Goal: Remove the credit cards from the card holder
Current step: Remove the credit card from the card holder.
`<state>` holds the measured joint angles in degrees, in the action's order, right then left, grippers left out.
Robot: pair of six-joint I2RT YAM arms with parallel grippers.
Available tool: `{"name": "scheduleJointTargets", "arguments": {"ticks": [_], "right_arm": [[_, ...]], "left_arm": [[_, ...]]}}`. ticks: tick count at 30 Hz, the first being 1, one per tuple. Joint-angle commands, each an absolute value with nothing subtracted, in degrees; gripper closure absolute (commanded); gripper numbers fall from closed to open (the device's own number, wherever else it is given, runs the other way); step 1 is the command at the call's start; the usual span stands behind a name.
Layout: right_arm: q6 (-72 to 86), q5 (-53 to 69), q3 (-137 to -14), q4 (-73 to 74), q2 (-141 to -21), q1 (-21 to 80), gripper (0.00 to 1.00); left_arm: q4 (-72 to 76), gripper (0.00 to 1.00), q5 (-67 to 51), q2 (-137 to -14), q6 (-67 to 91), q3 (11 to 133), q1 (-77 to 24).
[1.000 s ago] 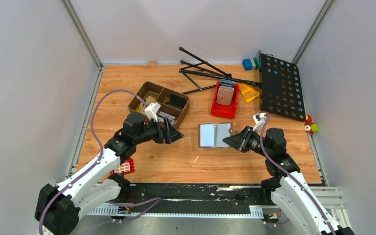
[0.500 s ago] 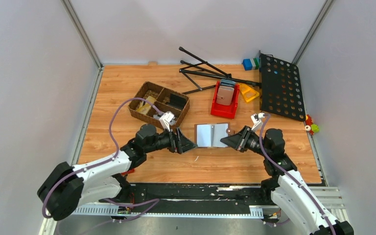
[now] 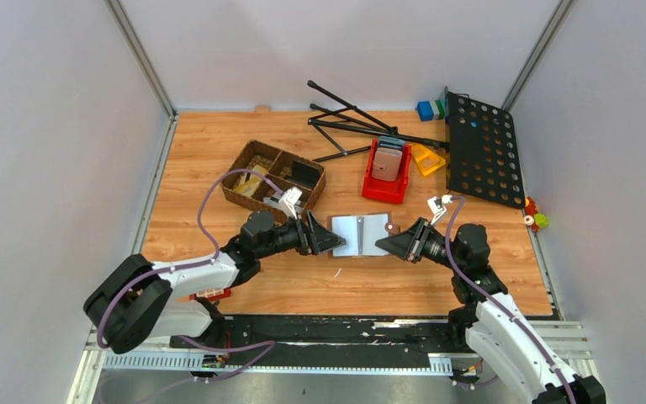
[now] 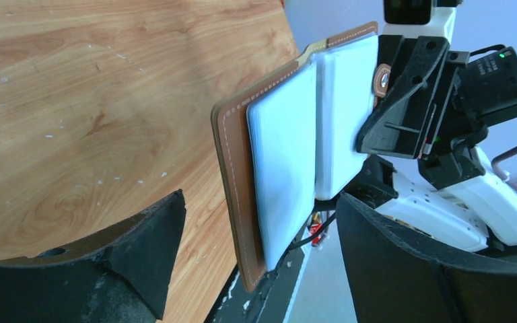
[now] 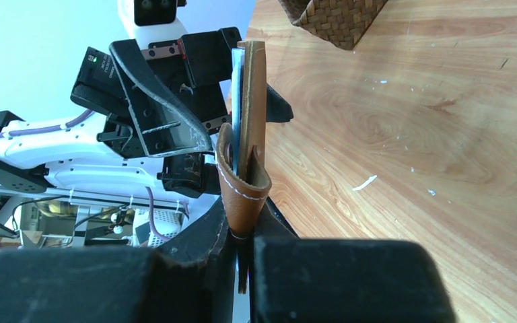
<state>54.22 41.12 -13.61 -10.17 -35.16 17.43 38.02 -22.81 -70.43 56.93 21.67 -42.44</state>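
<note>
Holder: your holder was open at mid-table, brown cover down and pale sleeves facing up in the top view. It hung clear of the table.
Cards: you couldn't pick out single cards. Only a thin grey edge showed inside the cover in the R wrist view.
R gripper: your R gripper sat at the holder's 3 o'clock, fingers pinched tight on its brown edge by the tab.
L gripper: your L gripper sat at the holder's 9 o'clock, fingers wide apart. They stood either side of the holder's stitched edge, w/ no contact visible.
Basket: wicker basket was at 10 o'clock from the holder, near the L wrist.
Bin: red bin was at 1 o'clock, apart from the holder.
Panel: black holed panel was at 2 o'clock, by the R wall.
</note>
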Motion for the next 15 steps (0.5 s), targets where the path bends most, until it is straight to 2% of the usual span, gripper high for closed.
{"name": "scheduleJointTargets", "arguments": {"ticks": [1,3,7,8,9,10,11,13,15], "right_arm": [[58.33,43.99,-12.47,-18.86,-35.80,17.22,0.98],[58.60,44.25,-12.30,-19.59,-36.02,17.23,0.97],[56.78,45.35,-13.19,-17.27,-36.34,17.23,0.94],[54.87,45.43,-14.23,-15.43,-36.37,17.23,0.88],[52.79,45.33,-15.22,-12.52,-36.38,17.23,0.76],[50.38,44.76,-16.59,-8.60,-36.31,17.23,0.57],[47.45,43.53,-18.18,-2.68,-36.11,17.20,0.48],[42.05,39.56,-21.32,6.46,-35.61,17.23,0.41],[38.61,36.60,-23.11,10.92,-34.74,17.23,0.44]], "left_arm": [[50.47,0.17,-24.33,-74.47,60.58,22.78,-43.34],[53.86,0.26,-25.05,-76.63,61.90,23.01,-43.62],[59.34,0.60,-25.68,-79.79,63.68,23.09,-43.77],[59.60,0.70,-25.44,-79.80,63.48,23.01,-43.77],[59.17,0.79,-25.02,-79.57,63.14,22.89,-43.81],[58.29,0.86,-24.28,-79.09,62.66,22.86,-43.78],[56.99,0.92,-23.80,-78.73,62.07,22.97,-43.70],[53.60,0.95,-23.31,-77.83,60.41,23.46,-43.68],[51.61,0.96,-23.37,-77.08,59.54,23.81,-43.68]]}}
